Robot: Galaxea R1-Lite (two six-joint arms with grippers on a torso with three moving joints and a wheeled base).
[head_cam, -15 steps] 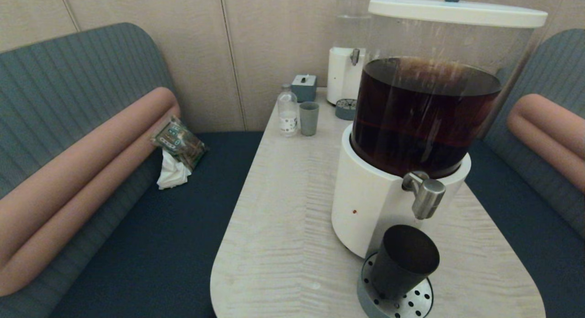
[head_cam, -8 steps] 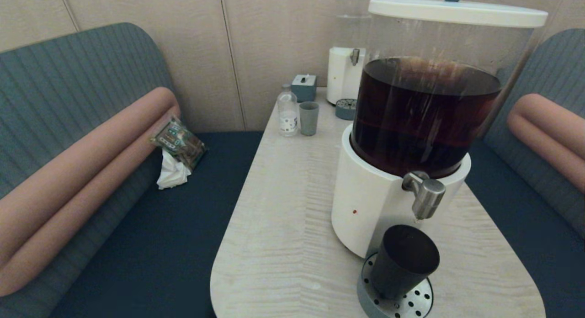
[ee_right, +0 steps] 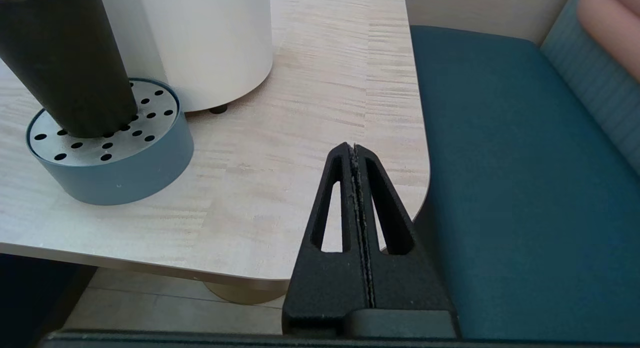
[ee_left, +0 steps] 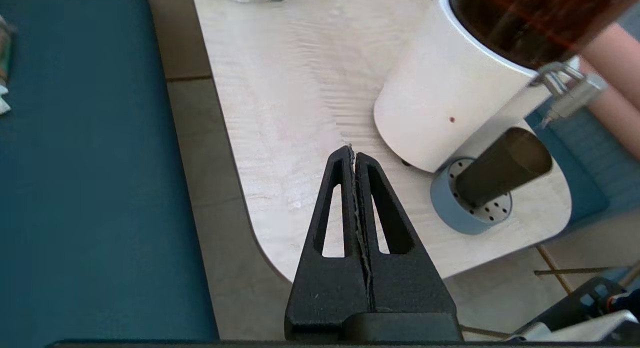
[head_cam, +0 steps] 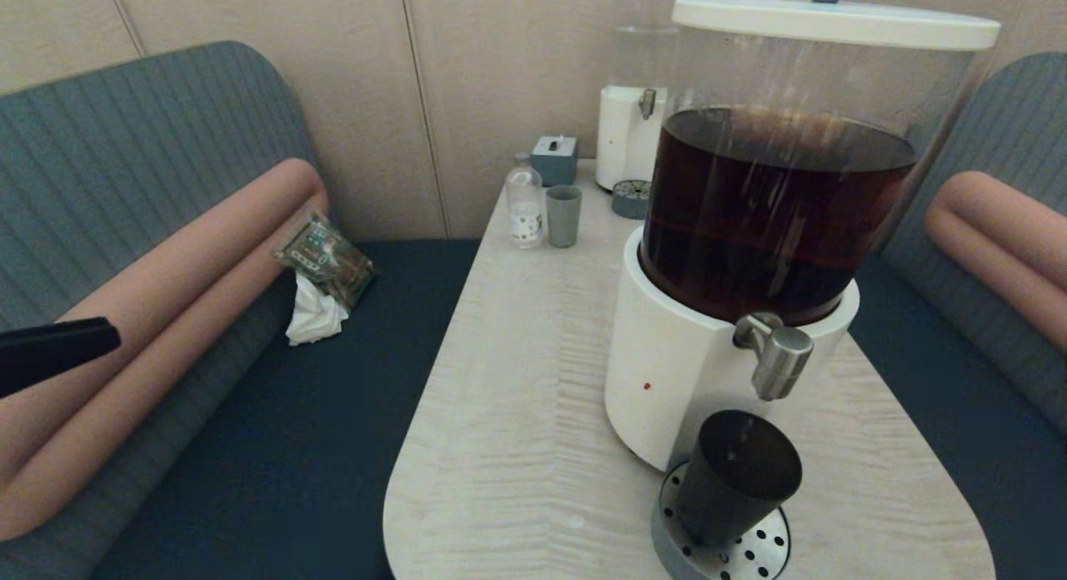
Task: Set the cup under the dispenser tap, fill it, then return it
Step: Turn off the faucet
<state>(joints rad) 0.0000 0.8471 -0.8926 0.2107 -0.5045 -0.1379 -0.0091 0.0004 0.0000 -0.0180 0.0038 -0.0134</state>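
The black-brown cup (head_cam: pixel 735 478) (ee_left: pixel 502 167) (ee_right: pixel 65 63) stands upright on the round perforated drip tray (head_cam: pixel 763 547) (ee_right: pixel 125 158), right below the brushed-steel dispenser tap (head_cam: pixel 779 359) (ee_left: pixel 570 95) of the big white-based dispenser (head_cam: pixel 667 372) holding dark brown liquid. My left gripper (head_cam: pixel 112 337) (ee_left: pixel 352 150) is shut and empty, up over the left bench, well left of the cup. My right gripper (ee_right: pixel 353 147) is shut and empty, low by the table's near right corner; it is out of the head view.
The pale wood table (head_cam: pixel 517 380) also carries a grey-blue cup (head_cam: pixel 563 216), a small bottle (head_cam: pixel 524 202), a small box (head_cam: pixel 554 159) and a second dispenser (head_cam: pixel 638 105) at the far end. Benches flank the table; a packet and tissue (head_cam: pixel 321 272) lie on the left one.
My left gripper's tip has come into the head view at the far left edge. The cup, tray and tap have not moved.
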